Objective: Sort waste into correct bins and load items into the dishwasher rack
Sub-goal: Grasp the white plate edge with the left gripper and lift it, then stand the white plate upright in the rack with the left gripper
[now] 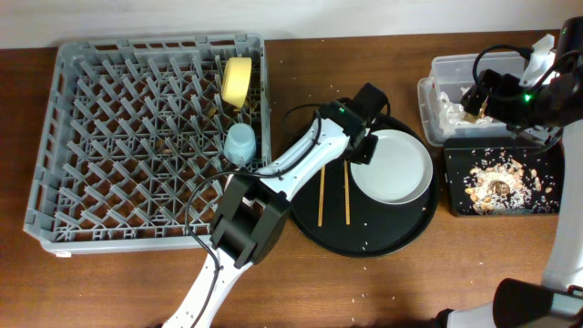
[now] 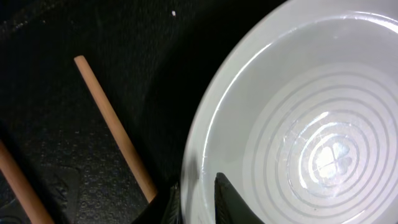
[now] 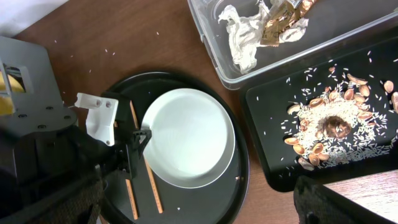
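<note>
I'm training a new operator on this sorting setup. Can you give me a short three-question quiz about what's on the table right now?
1. True or false: both chopsticks lie on the round tray.
2. What is in the clear tub? A) tissue and wrapper B) chopsticks C) nothing
3. Fill in: the left gripper has its fingers either side of the ____'s rim.
Key: 1 true; 2 A; 3 plate.

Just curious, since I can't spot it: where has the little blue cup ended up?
In the overhead view, the blue cup sits inside the dishwasher rack, close to its right edge, just below the yellow bowl.
</note>
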Controlling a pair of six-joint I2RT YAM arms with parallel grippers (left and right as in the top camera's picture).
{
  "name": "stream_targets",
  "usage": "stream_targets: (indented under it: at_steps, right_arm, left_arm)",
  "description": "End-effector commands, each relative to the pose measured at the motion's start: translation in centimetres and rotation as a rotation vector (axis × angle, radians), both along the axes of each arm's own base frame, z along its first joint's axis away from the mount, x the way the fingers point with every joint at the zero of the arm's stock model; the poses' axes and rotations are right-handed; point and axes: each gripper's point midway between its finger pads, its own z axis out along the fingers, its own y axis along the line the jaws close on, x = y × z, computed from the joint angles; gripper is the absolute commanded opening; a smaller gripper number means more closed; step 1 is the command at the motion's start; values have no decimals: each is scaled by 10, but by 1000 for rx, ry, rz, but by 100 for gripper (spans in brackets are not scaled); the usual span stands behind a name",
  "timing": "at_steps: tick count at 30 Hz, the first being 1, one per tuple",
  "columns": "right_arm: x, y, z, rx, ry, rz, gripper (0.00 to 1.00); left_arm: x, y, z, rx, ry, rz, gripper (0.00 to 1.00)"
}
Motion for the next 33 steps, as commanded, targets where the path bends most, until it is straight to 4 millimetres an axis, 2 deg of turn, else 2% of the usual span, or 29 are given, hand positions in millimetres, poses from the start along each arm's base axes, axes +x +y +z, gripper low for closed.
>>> stream_targets:
  at_steps: [1, 3, 4, 6, 7, 9, 10, 11, 12, 13, 14, 15, 16, 17, 18, 20, 21, 23, 24, 26, 28, 29, 30, 32, 33]
  right_arm:
    - [0, -3, 0, -8, 1, -15, 99]
    - [0, -3, 0, -8, 1, -15, 98]
    - [0, -3, 0, -8, 1, -15, 99]
    - [0, -3, 0, -8, 1, -15, 98]
    - [0, -3, 0, -8, 1, -15, 98]
    - [0, -3, 0, -8, 1, -15, 98]
    - [0, -3, 0, -8, 1, -15, 99]
    - [0, -3, 0, -8, 1, -15, 98]
    - [0, -3, 0, -8, 1, -15, 99]
    - [0, -3, 0, -8, 1, -15, 98]
    - [0, -3, 0, -8, 1, -15, 99]
    - [0, -3, 0, -8, 1, -15, 99]
    - [0, -3, 0, -8, 1, -15, 98]
    - [0, -3, 0, -8, 1, -15, 98]
    - [0, -3, 0, -8, 1, -15, 99]
    - [0, -3, 0, -8, 1, -15, 98]
    - [0, -3, 0, -8, 1, -15, 98]
    - [0, -3, 0, -8, 1, -15, 99]
    - [0, -3, 0, -8, 1, -15, 98]
    - [0, -3, 0, -8, 1, -15, 98]
    - [0, -3, 0, -8, 1, -15, 98]
    - [0, -3, 0, -8, 1, -15, 98]
    - [0, -3, 0, -8, 1, -15, 98]
    - [0, -3, 0, -8, 1, -15, 99]
    - [0, -3, 0, -8, 1, -15, 98]
  left_arm:
    - [-4, -5, -16, 0, 15, -16, 18]
    - [-6, -7, -38, 14, 32, -22, 18]
    - [-6, -8, -41, 13, 31, -23, 18]
    - [-5, -9, -40, 9, 26, -22, 13]
    - [-5, -9, -40, 9, 25, -22, 1]
    - [0, -6, -36, 6, 23, -14, 1]
    - [5, -5, -27, 2, 19, -6, 1]
    - [13, -2, -9, -8, 6, 3, 1]
    - [24, 2, 19, -16, -25, -16, 1]
    - [45, 11, 72, -40, -109, -60, 0]
    - [63, 30, 127, -52, -211, -66, 0]
    - [81, 60, 169, -26, -311, 1, 0]
    - [98, 99, 213, 27, -443, 83, 0]
    - [112, 150, 256, 127, -576, 187, 0]
    - [121, 213, 287, 302, -680, 357, 0]
    - [121, 307, 321, 641, -784, 603, 0]
    - [122, 339, 321, 729, -774, 671, 0]
    - [132, 395, 304, 810, -709, 750, 0]
    - [137, 417, 292, 837, -679, 780, 0]
    - [148, 444, 268, 872, -635, 814, 0]
    - [155, 448, 244, 891, -602, 803, 0]
    - [159, 443, 230, 897, -587, 784, 0]
    - [163, 437, 224, 892, -593, 777, 0]
    - [167, 436, 229, 887, -622, 796, 0]
    - [163, 442, 238, 938, -645, 829, 0]
